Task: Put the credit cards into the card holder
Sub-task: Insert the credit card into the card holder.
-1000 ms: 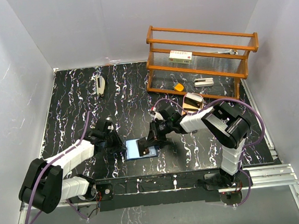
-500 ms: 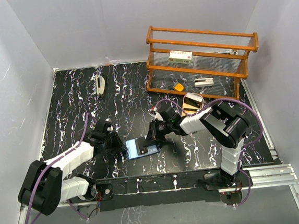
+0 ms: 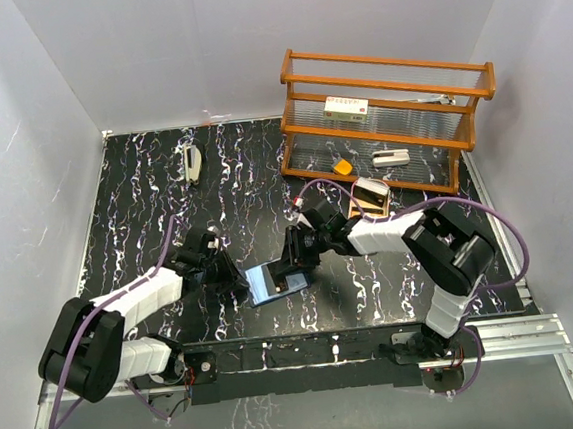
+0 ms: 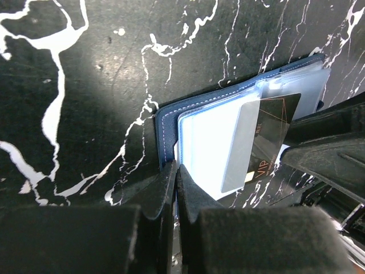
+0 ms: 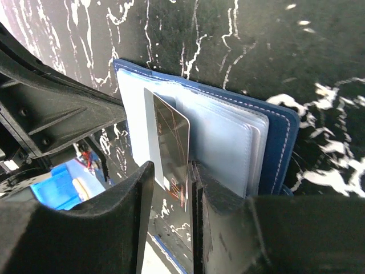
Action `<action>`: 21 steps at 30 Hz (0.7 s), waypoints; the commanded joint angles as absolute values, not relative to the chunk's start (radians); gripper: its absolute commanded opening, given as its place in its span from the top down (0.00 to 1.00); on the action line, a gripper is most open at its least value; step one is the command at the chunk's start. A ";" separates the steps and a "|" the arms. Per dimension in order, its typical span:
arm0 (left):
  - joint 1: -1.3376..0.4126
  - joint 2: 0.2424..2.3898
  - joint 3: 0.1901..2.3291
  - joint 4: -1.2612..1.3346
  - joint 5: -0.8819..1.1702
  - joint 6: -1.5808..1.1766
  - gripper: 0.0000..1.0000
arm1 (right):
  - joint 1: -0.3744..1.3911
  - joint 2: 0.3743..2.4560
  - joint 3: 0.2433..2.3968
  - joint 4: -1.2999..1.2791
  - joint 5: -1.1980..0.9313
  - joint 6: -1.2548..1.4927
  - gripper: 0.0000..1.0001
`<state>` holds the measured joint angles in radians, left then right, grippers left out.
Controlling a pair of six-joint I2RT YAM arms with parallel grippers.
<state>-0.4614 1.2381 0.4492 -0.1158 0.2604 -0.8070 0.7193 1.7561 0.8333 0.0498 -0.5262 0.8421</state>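
The step in hand is sliding one card into the card holder. The holder lies open on the black surface, close to the near edge and between the two arms, with its pale blue pockets facing up. The dark card is part way into a clear pocket, and one end sticks out toward the right arm. The right jaws stand a little apart with that end between them, so the grip looks loose. The left jaws are shut together. Their tips sit on the holder's blue edge on the side away from the card, and they seem to pin it down, but I cannot tell if they pinch a flap or only press. I think the next move is a soft push on the card's free end, straight along the pocket, until it is all the way in. The left arm should hold the holder steady so it does not slide or fold. Both sets of jaws are very close over the holder, so they could bump each other. Farther back on the right is a small tray with something dark in it, maybe more cards. Behind it stands a wooden rack, and a small white thing lies at the back left. None of these is in the way.
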 commanded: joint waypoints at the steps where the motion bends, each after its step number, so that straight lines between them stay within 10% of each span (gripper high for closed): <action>1: -0.468 1.278 0.448 -0.150 0.277 -0.786 1.00 | 0.718 1.679 0.867 -0.071 -0.426 0.774 0.71; 21: -0.468 1.363 0.528 -0.152 0.305 -0.799 1.00 | 0.798 1.809 0.966 -0.009 -0.437 0.765 0.69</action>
